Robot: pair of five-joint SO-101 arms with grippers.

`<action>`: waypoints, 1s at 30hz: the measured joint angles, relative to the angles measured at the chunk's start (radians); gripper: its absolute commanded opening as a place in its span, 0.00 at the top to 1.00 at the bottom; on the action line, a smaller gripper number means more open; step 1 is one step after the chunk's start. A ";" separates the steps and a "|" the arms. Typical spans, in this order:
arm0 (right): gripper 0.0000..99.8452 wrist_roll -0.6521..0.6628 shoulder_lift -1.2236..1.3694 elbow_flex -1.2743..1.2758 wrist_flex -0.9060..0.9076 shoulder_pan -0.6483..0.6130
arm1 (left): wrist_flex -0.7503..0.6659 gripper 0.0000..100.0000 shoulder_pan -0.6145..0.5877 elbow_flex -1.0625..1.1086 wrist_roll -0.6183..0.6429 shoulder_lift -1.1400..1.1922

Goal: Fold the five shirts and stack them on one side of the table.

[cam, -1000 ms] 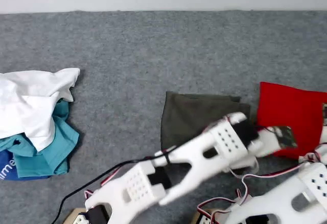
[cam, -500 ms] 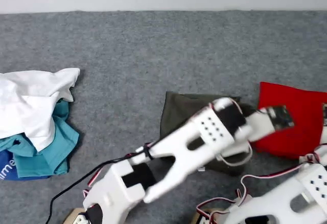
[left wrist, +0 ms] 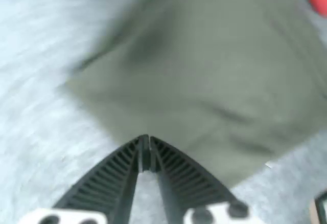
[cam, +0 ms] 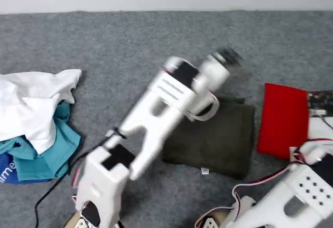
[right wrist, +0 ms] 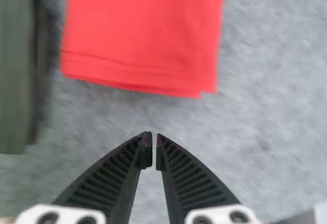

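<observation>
Olive folded cotton shirt (cam: 218,139) now uncovered on grey felt counter (cam: 130,40), just beside folded red shirt (cam: 281,121). Left end effector (left wrist: 144,150) lifted clear, pressed closed, empty. Right end effector (right wrist: 151,147) likewise closed over bare felt. Crumpled white, teal and blue heap (cam: 36,103) probably next

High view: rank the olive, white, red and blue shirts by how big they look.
1. olive shirt, even with the left arm covering part of it.
2. white shirt and red shirt: about alike, both partly cut off, so I won't rank them.
3. blue shirt: a sliver.
</observation>
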 measured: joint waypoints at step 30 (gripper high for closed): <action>0.80 -0.445 0.680 -0.031 -0.555 -0.586 | 0.006 0.99 -0.872 0.261 -0.298 -0.577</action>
